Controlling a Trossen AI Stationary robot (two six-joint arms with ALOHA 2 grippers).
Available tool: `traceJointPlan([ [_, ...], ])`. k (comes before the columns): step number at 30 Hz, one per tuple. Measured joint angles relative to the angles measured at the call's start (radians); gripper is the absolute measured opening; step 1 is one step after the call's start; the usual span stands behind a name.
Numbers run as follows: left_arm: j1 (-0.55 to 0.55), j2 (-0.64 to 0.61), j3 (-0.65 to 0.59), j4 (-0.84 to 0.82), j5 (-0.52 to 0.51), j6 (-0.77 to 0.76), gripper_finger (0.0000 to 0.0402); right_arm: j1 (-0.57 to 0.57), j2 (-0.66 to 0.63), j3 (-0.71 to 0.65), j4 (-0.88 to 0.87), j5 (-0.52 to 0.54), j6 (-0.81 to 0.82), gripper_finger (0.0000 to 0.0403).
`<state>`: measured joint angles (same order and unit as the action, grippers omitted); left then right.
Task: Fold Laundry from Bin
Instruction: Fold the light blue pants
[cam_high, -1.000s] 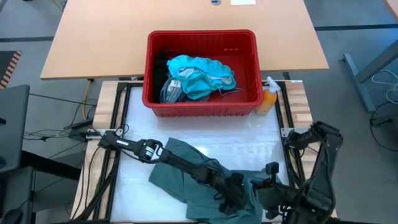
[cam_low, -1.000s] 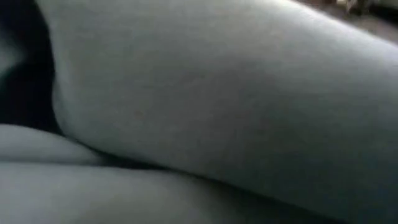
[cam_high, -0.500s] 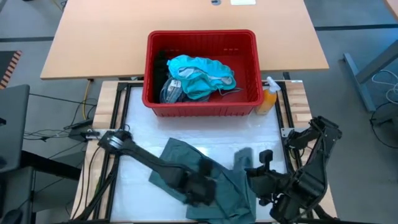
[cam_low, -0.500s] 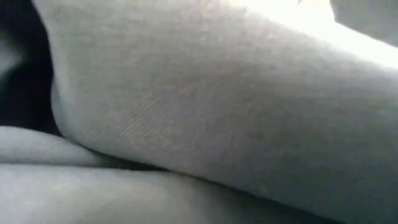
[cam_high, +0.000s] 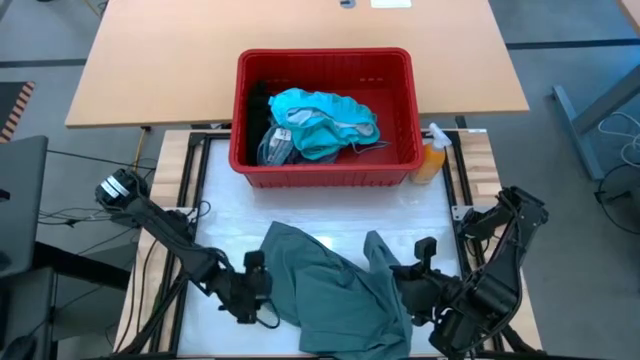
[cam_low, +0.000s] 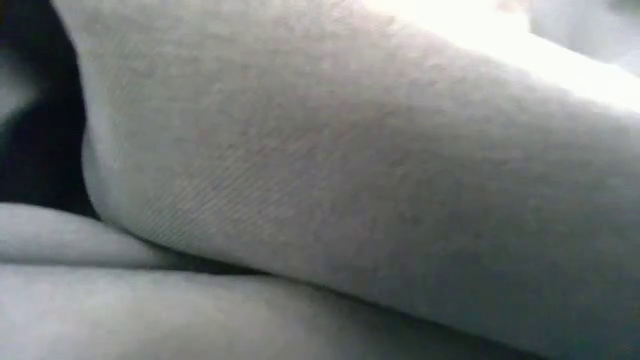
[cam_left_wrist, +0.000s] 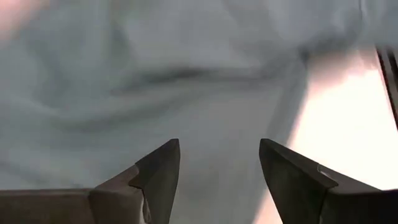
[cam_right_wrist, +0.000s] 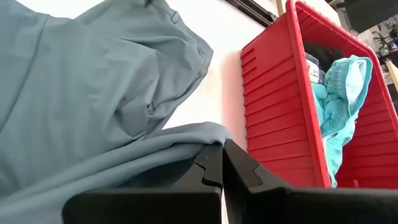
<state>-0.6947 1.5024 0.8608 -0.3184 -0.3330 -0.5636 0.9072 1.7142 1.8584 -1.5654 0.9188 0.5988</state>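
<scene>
High view: a grey-green garment (cam_high: 335, 290) lies on the white mat (cam_high: 300, 215), below the red bin (cam_high: 325, 170) on the tan table (cam_high: 150, 70). Left gripper (cam_high: 262, 285) stands spread beside the cloth; right gripper (cam_high: 395, 275) pinches its edge, over the white mat.

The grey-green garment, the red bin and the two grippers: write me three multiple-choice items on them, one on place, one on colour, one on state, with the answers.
1. Where does the grey-green garment lie?
A. inside the red bin
B. on the white table top in front of the bin
C. on the floor

2. What colour is the topmost cloth in the red bin?
A. bright teal
B. yellow
C. white

3. How do the grippers stand?
A. both open
B. left shut, right open
C. left open, right shut on the garment

Answers:
1 B: the high view shows it spread between the arms, outside the bin.
2 A: the teal laundry lies on top.
3 C: the left gripper shows a gap; the right gripper pinches a fold.
</scene>
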Motion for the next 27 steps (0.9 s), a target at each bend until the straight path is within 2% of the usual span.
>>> traceJointPlan([
  [2, -0.014, 0.003, -0.052, 0.104, 0.023, -0.010, 0.0212, -0.010, 0.000, 0.000, 0.000, 0.000, -0.002, 0.0017],
  [4, -0.022, 0.003, -0.084, 0.104, 0.030, -0.041, 0.0212, -0.024, 0.000, 0.000, 0.000, -0.002, -0.002, 0.0017],
  [8, -0.022, 0.004, -0.102, -0.032, 0.041, -0.127, 0.0212, -0.048, 0.000, 0.000, 0.000, -0.028, -0.003, 0.0017],
  [14, -0.022, 0.003, -0.119, -0.318, 0.142, -0.260, 0.0212, -0.054, 0.000, 0.000, 0.002, -0.031, -0.005, 0.0017],
  [18, -0.024, -0.013, -0.086, -0.451, 0.194, -0.275, 0.0212, -0.053, 0.000, 0.000, 0.001, -0.031, -0.005, 0.0017],
  [22, -0.038, -0.087, -0.002, -0.558, 0.114, -0.241, 0.0212, -0.054, 0.000, 0.000, 0.000, -0.031, -0.005, 0.0017],
  [24, -0.042, -0.132, 0.050, -0.666, 0.064, -0.263, 0.0212, -0.053, 0.000, 0.000, -0.001, -0.031, -0.005, 0.0017],
  [26, -0.047, -0.171, 0.093, -0.743, -0.006, -0.286, 0.0212, -0.052, 0.000, 0.000, -0.001, -0.031, -0.005, 0.0017],
  [27, -0.051, -0.190, 0.105, -0.728, -0.054, -0.277, 0.0212, -0.052, 0.000, 0.000, -0.001, -0.031, -0.005, 0.0017],
])
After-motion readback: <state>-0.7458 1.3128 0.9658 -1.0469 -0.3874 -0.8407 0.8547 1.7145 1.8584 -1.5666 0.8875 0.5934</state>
